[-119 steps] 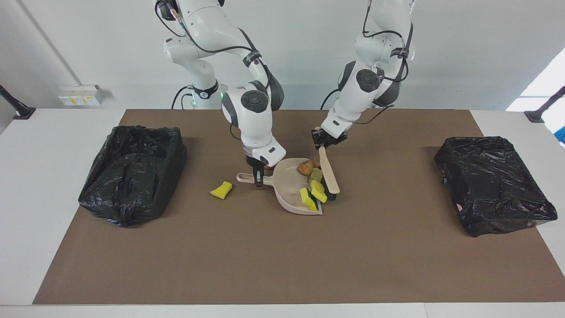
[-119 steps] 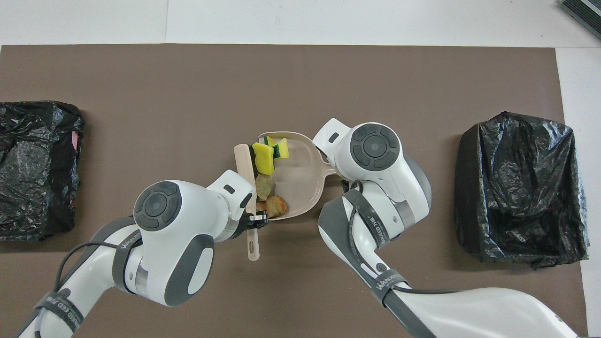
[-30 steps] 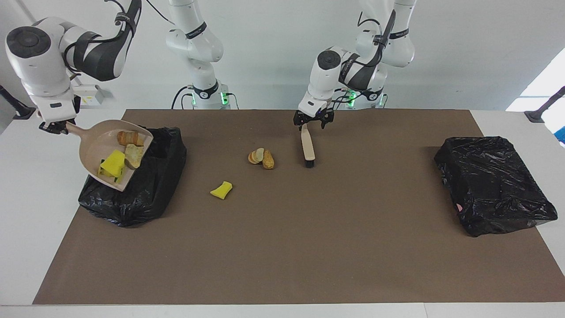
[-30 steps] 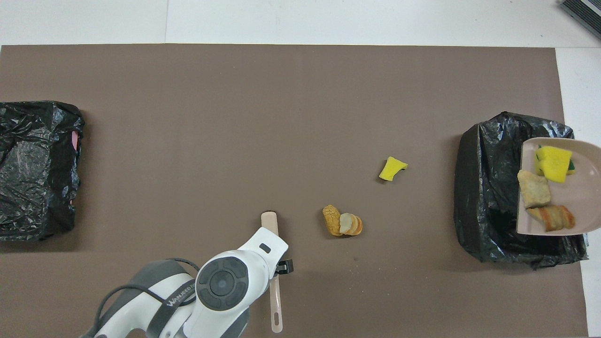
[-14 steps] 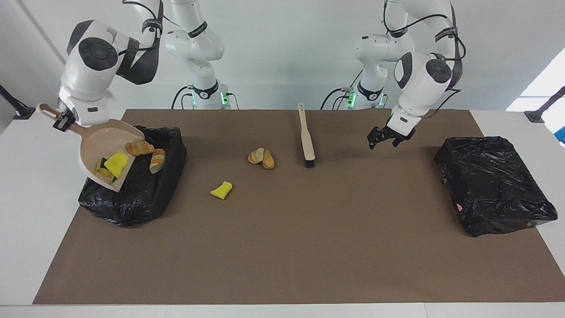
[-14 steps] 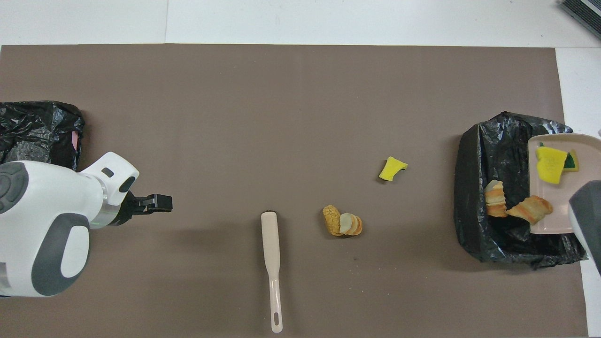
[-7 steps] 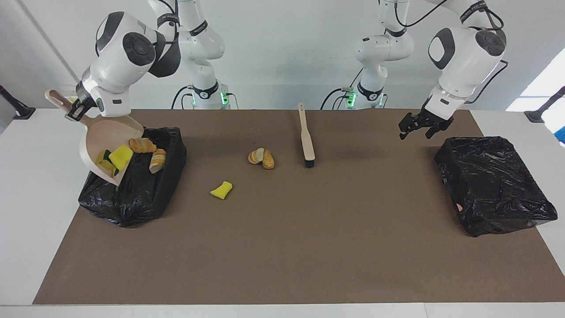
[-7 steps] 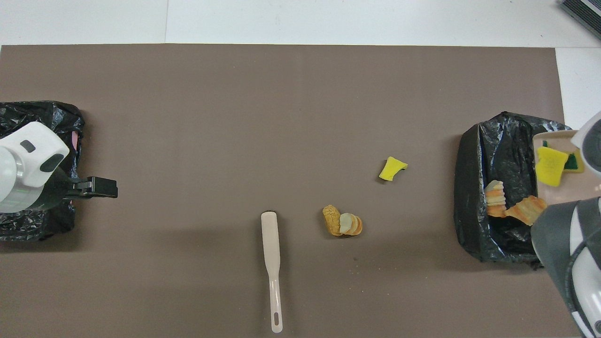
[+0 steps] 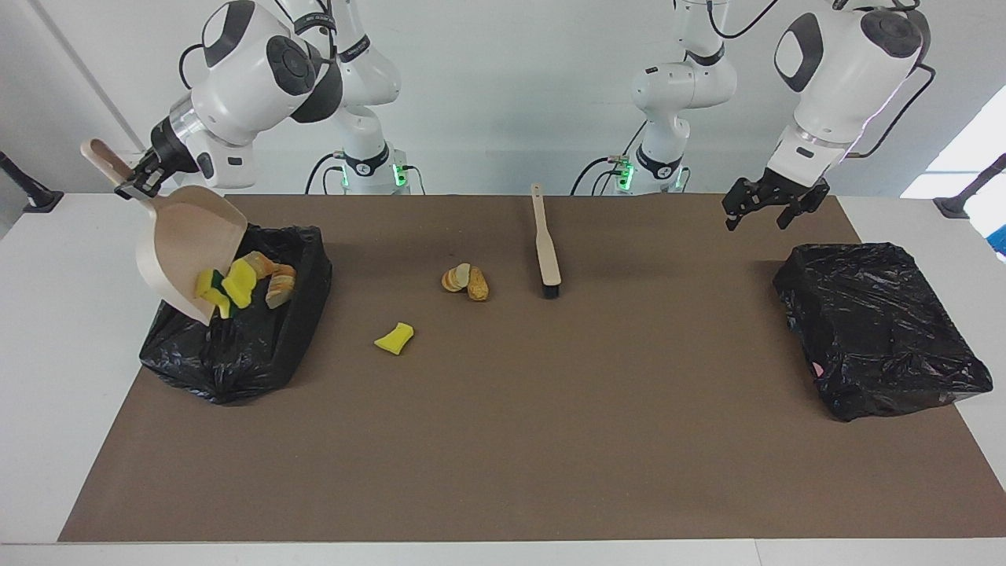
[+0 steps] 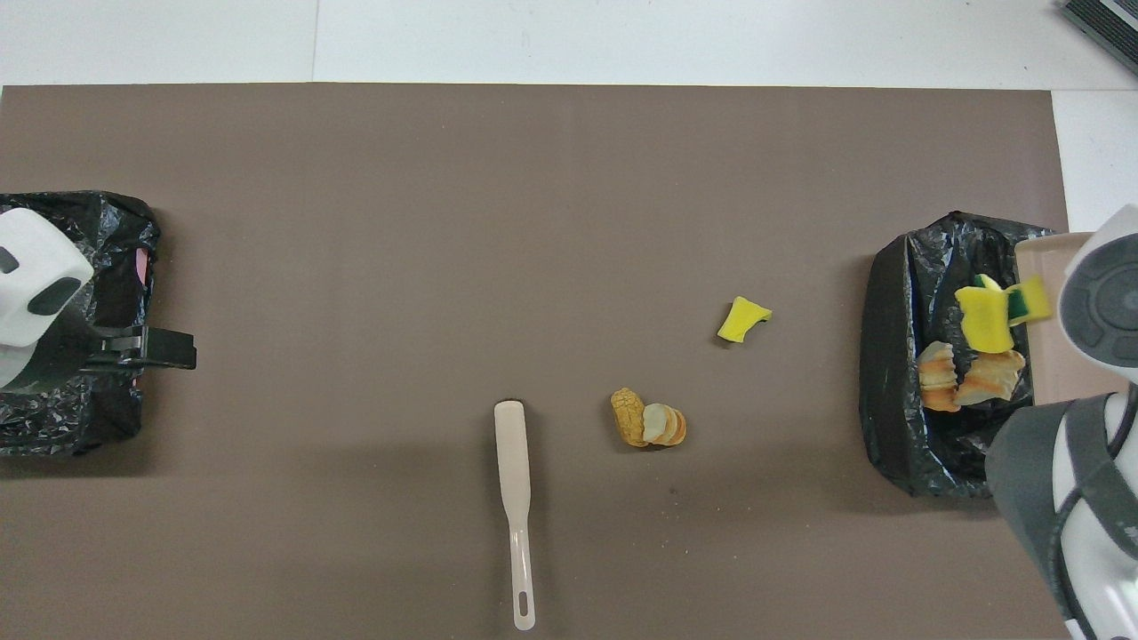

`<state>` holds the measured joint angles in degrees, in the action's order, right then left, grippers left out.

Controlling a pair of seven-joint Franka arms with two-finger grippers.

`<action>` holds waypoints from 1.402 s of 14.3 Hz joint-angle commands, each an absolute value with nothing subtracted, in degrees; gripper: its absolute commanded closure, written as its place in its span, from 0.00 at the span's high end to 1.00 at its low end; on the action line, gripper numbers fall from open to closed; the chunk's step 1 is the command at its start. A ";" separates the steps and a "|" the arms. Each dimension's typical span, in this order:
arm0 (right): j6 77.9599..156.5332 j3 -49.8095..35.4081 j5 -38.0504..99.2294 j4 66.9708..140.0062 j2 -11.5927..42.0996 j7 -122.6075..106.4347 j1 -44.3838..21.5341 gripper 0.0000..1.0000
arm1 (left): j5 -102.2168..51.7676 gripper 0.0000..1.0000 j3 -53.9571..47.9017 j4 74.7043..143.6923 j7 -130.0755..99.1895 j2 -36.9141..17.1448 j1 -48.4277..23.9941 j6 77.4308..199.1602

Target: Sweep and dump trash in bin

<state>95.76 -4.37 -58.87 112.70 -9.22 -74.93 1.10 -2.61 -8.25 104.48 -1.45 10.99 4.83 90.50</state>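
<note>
My right tool [image 9: 134, 189] is clamped shut on the handle of the dustpan [image 9: 185, 251], which I have tipped steeply, mouth down, over the open black bin [image 9: 259, 346] directly below it. The yellow sponge chunks [image 9: 228, 289] are sliding off the pan's lip, and two bread pieces [image 9: 275, 281] already lie inside the bin under that lip. To finish this pour well, I judge I should hold the lip inside the bin's rim and steepen the tilt slowly, so nothing bounces out onto the worktop [image 9: 550, 409].

My left tool [image 9: 762, 206] hangs with its jaws wide and nothing in them, still moving above the mat toward the second bin [image 9: 872, 322]. Away from both tools, a yellow scrap [image 9: 394, 338], a bread cluster [image 9: 465, 281] and the brush [image 9: 545, 244] lie on the mat, so another sweep looks necessary.
</note>
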 commanded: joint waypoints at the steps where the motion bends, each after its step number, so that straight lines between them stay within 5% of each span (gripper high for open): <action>1: 95.63 -4.40 -59.95 114.09 -11.16 -75.14 1.84 0.00 | 0.16 1.00 -8.44 100.47 -0.35 10.11 4.75 86.23; 9: 92.91 -3.78 -43.54 107.84 -10.63 -79.21 2.20 0.00 | 1.05 1.00 -8.53 100.02 5.71 8.10 4.83 87.10; 20: 89.47 -4.30 -13.90 108.19 -10.55 -39.07 5.80 0.00 | -1.93 1.00 -8.88 100.64 -3.78 7.21 4.04 91.22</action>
<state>90.94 -3.59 -17.27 108.65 -10.52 -47.39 5.87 -1.44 -9.56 99.47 -2.28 6.43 4.65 89.43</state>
